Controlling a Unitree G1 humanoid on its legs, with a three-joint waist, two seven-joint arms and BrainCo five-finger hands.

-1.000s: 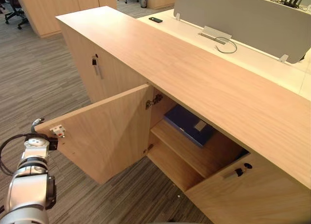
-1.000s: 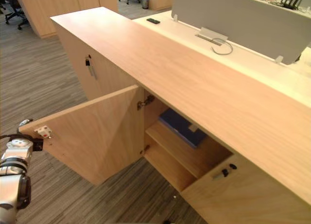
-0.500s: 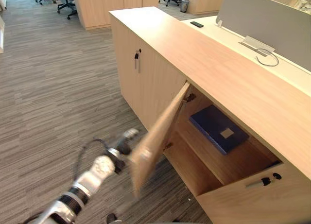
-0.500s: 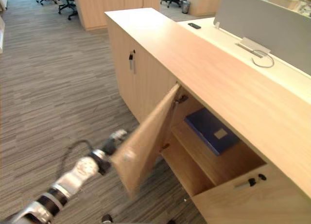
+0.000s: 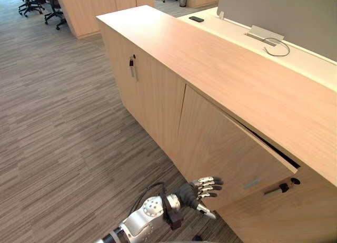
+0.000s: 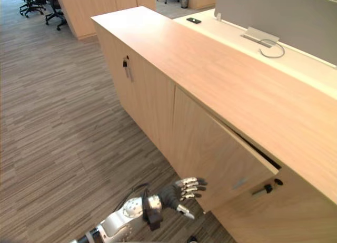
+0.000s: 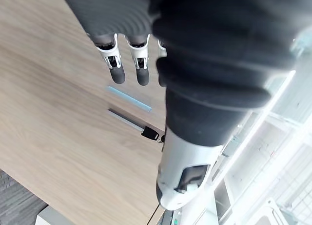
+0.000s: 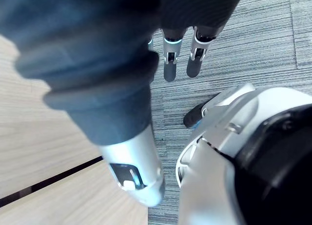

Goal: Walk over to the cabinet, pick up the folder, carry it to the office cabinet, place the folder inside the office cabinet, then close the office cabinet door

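The office cabinet point(image 5: 210, 64) has its door point(image 5: 226, 145) swung almost home. The hinge side lies flush, but the free edge stands a little proud of the front, leaving a thin dark gap point(image 5: 271, 151) under the cabinet top.

The left hand point(image 5: 201, 189) is low at the door's bottom edge with its fingers straight and spread and nothing in its grasp. In the left wrist view the fingertips point(image 7: 117, 73) point flat at the wood face, which suits pushing a panel rather than gripping it. Whether they actually touch the wood cannot be told.

The right hand point(image 8: 169, 69) hangs with relaxed, straight fingers over the striped carpet point(image 8: 253, 44), empty and idle, probably kept out of the door's swing.

The folder is hidden. With both hands empty and the door nearly closed, it is most likely lying inside the cabinet behind that door. If so, the task is in its last step, and only a short push on the free edge is left to seat the door.

A key point(image 5: 281, 188) sits in the lock of the neighbouring door point(image 5: 295, 216), just beside the free edge. A push placed too far that way could catch it.

A small pale strip point(image 5: 251, 183) on the door near that edge looks like a label, but no writing on it can be read.
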